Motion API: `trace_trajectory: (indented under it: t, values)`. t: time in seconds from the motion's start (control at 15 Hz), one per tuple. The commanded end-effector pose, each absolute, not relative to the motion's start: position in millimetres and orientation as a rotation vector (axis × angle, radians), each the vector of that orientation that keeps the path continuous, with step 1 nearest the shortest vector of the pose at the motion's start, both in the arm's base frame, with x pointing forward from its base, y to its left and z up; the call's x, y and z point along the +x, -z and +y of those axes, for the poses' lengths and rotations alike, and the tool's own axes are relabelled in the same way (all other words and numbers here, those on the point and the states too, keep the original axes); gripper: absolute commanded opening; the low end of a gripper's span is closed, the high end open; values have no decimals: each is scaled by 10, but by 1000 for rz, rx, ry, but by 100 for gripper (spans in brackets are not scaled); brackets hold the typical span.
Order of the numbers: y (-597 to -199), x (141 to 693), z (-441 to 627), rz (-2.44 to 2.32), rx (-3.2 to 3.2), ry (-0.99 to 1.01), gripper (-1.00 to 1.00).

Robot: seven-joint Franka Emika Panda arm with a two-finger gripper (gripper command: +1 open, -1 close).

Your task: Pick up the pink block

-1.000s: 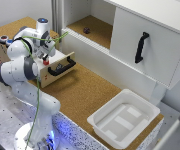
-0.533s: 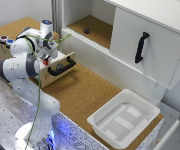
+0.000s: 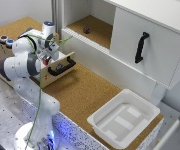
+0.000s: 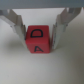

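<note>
Cork-topped table [image 3: 85, 95] fills the middle of the exterior view, with a white cabinet behind it, a black handle [image 3: 141, 47] on its door, and a white plastic tray [image 3: 124, 120] near the front corner. Over on the exterior view's left, the Franka arm is bent down over an open wooden drawer [image 3: 60, 67], and the tool [image 3: 49, 54] is down at that drawer.

Switch to the wrist view and here's the prize: the pink block [image 4: 38, 39], a reddish-pink cube, though not plain, since dark letters show on two faces. It sits squarely between the two fingers [image 4: 17, 26], on a pale surface. The fingers stand apart, one on each side of the block, very close to its sides; whether they already touch it, the blurred picture won't say. No sign that the block is off the surface.

So the step in hand looks like the grasp itself: tool lowered and straddling, squeeze not yet confirmed. The next move, I'd judge, calls for bringing the fingers together evenly on the two opposite faces, then a straight lift clear of the drawer walls. A block this small could twist or pop out if the pinch lands off-centre.
</note>
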State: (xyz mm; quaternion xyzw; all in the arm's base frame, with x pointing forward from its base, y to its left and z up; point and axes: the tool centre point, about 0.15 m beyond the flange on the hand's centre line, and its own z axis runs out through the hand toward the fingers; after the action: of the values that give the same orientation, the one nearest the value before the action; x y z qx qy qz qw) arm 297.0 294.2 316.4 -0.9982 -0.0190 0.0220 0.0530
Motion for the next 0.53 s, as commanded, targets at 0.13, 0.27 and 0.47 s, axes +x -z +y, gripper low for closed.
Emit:
trace_trajectory:
  t: [0.13, 0.27, 0.47]
  values:
    - [-3310, 2998, 2949, 21, -3096, -12, -100]
    - [-3496, 3111, 2980, 26, -3111, 74, -100]
    - [-3763, 3360, 3026, 23, -3155, 175, -100]
